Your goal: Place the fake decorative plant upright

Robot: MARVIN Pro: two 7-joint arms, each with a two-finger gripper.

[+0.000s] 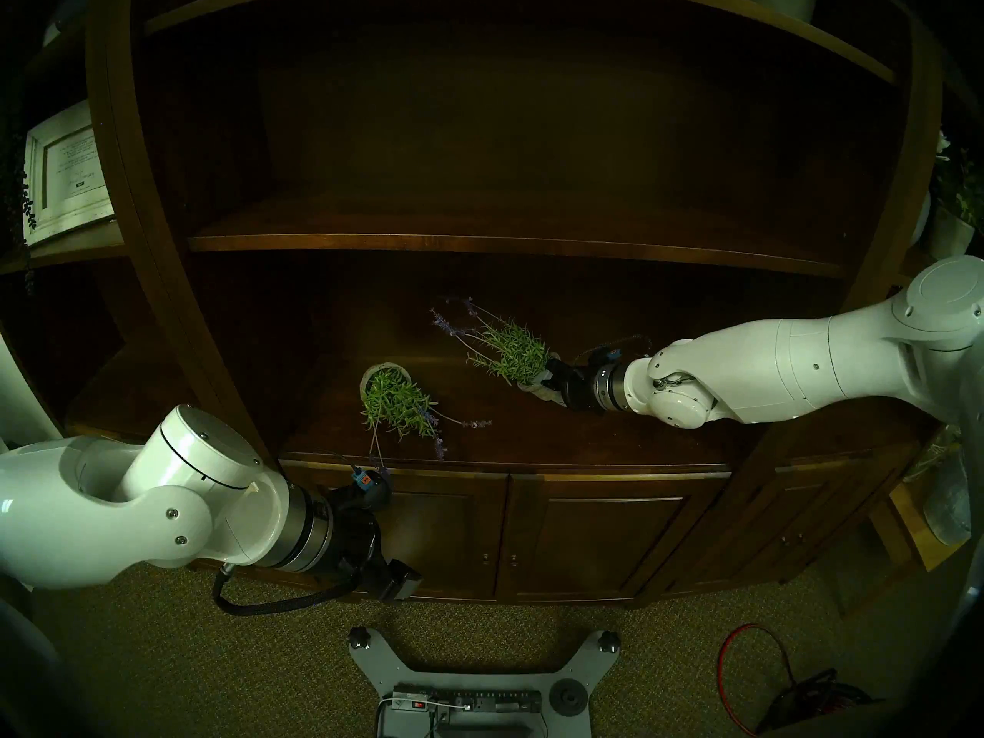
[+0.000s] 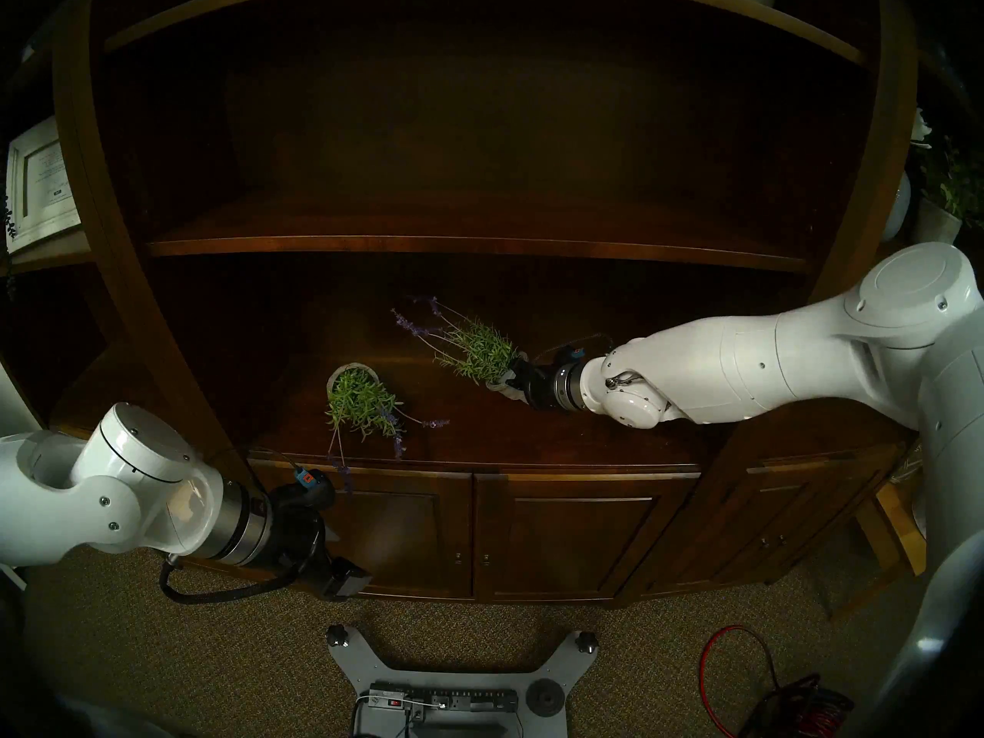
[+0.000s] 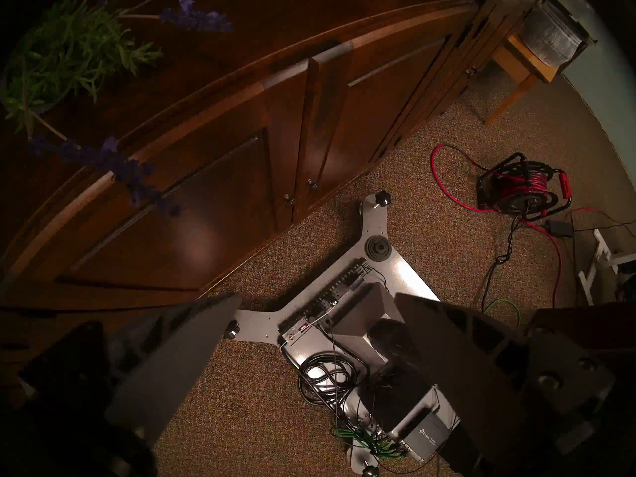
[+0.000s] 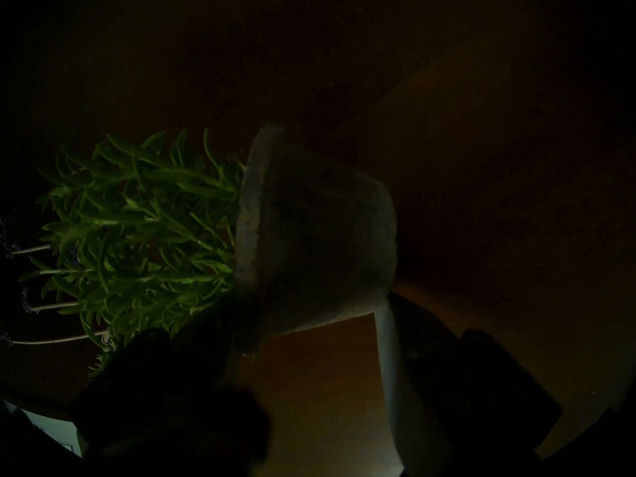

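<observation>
The left gripper (image 1: pixel 396 580), black, two-fingered, hangs spread and empty before the dark wooden cabinet's (image 1: pixel 585 529) front edge. On the cabinet top, right of centre, the right gripper (image 1: pixel 548 383) clasps a pale grey stone pot of green fake lavender (image 1: pixel 514 351), tilted leftward (a second potted lavender (image 1: pixel 394 396) lies near the front edge).

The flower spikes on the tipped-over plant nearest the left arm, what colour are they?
Purple flower spikes, clearest in the left wrist view.

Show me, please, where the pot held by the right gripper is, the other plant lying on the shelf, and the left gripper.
held pot (image 4: pixel 316 238): right wrist view, side wall.
other plant (image 1: pixel 396 401): head left view, green leaves.
left gripper (image 3: pixel 309 331): left wrist view, between fingertips.
</observation>
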